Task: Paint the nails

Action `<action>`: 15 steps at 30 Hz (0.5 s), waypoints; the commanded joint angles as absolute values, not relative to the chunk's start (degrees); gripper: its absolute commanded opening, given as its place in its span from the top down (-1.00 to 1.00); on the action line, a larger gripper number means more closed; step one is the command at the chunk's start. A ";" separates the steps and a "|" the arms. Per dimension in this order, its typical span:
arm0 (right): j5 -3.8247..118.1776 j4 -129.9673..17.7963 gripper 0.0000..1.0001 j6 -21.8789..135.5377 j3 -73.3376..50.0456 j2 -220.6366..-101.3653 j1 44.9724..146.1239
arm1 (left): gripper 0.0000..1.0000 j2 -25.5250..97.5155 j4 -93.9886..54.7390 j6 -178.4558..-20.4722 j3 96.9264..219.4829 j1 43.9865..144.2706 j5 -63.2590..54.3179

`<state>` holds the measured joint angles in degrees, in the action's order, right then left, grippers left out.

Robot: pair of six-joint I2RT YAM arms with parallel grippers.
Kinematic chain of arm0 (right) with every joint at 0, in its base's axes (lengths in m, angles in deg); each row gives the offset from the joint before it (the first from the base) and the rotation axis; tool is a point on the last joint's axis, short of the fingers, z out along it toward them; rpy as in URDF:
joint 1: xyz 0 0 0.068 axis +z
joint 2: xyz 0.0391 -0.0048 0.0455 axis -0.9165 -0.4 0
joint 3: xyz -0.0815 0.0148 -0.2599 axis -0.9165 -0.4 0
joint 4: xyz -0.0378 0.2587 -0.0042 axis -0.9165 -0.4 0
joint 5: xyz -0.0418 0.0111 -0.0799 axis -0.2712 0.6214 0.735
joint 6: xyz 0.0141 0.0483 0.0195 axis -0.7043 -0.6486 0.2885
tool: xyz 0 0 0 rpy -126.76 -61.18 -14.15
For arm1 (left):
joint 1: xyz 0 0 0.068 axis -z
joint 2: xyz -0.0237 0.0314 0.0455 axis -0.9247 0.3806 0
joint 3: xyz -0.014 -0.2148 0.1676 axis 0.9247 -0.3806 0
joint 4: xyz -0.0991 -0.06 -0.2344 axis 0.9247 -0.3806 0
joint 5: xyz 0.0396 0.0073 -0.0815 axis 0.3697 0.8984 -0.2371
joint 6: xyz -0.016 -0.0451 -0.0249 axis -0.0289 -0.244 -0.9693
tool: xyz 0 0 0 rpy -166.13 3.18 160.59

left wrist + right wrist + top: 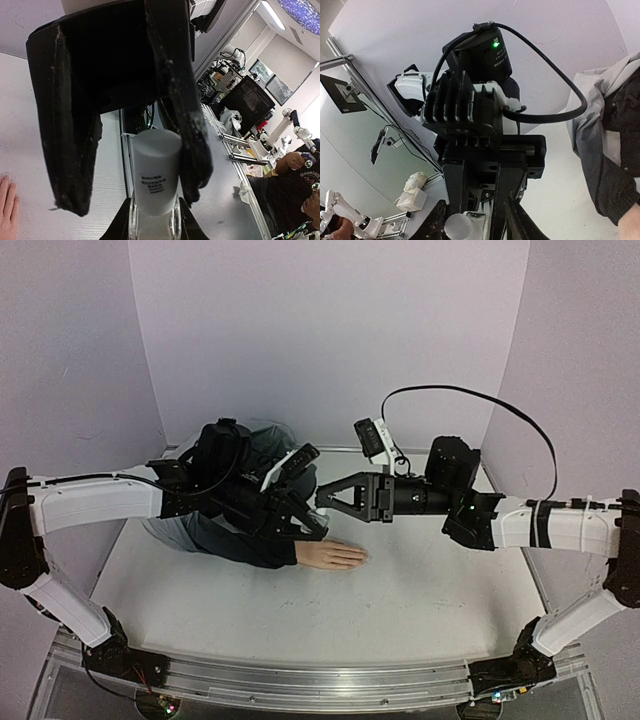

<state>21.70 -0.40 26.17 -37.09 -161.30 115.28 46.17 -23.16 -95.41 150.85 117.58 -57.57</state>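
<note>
1. From above: the left gripper (312, 523) and the right gripper (322, 500) are tip to tip over the middle of the table (420, 590). Just nearer than them, the mannequin hand (330, 555) lies flat. Its sleeve (235, 540) is to the left and its nails (358, 558) are at the right end (too tiny to see).
2. Left wrist: the left jaws pinch a small white bottle (156, 175). The right gripper's black fingers (75, 140) stand spread around the bottle's top. One touches it and the other leaves a gap.
3. Right wrist: the bottle's round top (457, 227) sits low between the right fingers.
</note>
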 commanded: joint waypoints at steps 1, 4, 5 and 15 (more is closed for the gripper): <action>17.90 6.30 0.33 24.79 -35.52 -161.59 115.21 | 1.00 44.71 -20.41 -95.18 153.32 117.89 -59.59; 17.27 7.02 0.51 24.25 -35.44 -162.19 115.27 | 1.00 44.70 -20.41 -95.18 153.27 117.84 -59.07; 17.13 7.15 0.57 24.19 -35.36 -162.46 115.25 | 1.00 44.59 -20.41 -95.18 153.27 117.91 -58.42; 18.05 5.64 1.00 23.80 -34.19 -166.39 115.20 | 1.00 39.39 -20.57 -93.36 149.06 117.81 -28.71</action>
